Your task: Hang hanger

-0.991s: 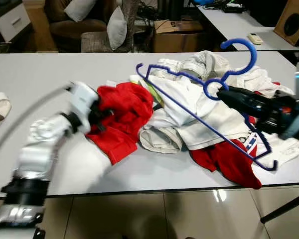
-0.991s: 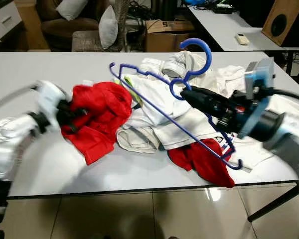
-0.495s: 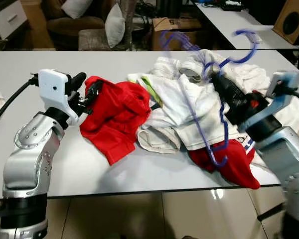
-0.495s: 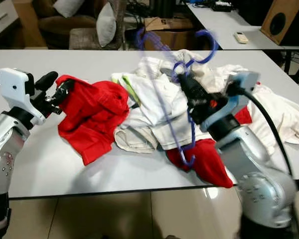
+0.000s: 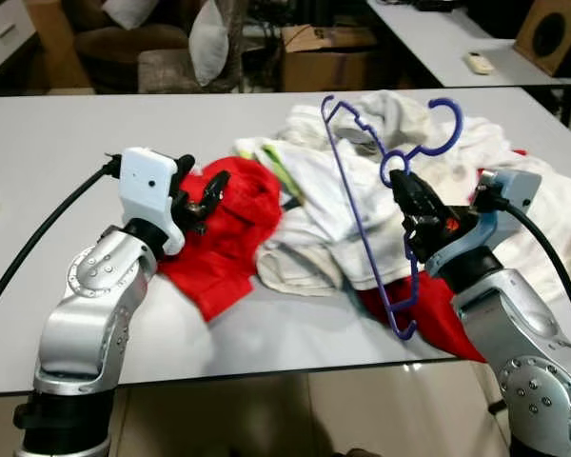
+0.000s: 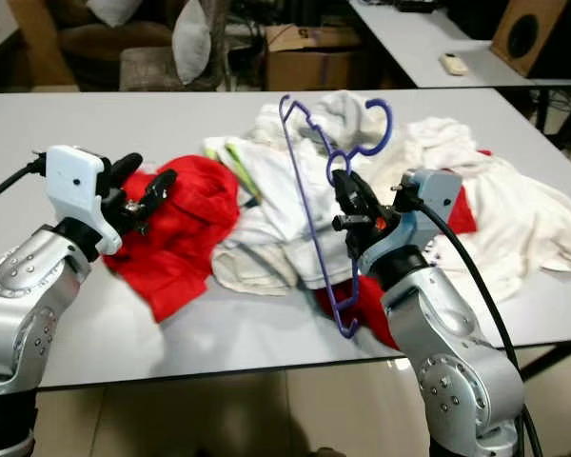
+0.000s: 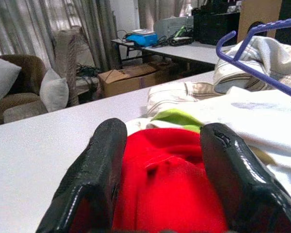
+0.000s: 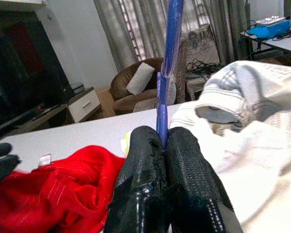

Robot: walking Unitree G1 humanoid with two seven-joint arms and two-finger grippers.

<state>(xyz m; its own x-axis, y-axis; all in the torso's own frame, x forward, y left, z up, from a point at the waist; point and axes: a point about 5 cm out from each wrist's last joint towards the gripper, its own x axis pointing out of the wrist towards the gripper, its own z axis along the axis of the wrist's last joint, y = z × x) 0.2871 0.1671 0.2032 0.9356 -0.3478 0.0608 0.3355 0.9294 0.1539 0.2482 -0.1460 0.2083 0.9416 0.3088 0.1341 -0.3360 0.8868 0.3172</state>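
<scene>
A blue hanger (image 5: 362,190), red garment (image 5: 224,228) and white clothes (image 5: 333,205) on grey table (image 5: 67,143).

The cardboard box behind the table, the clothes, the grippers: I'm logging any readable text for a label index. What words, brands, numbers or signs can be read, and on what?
None can be read.
Box: no print can be made out on it.
Clothes: white ones and a red one, no legible logo or tag.
Hanger, held in the right gripper: plain blue, no marking.
Left gripper: no label legible on its white housing.
</scene>
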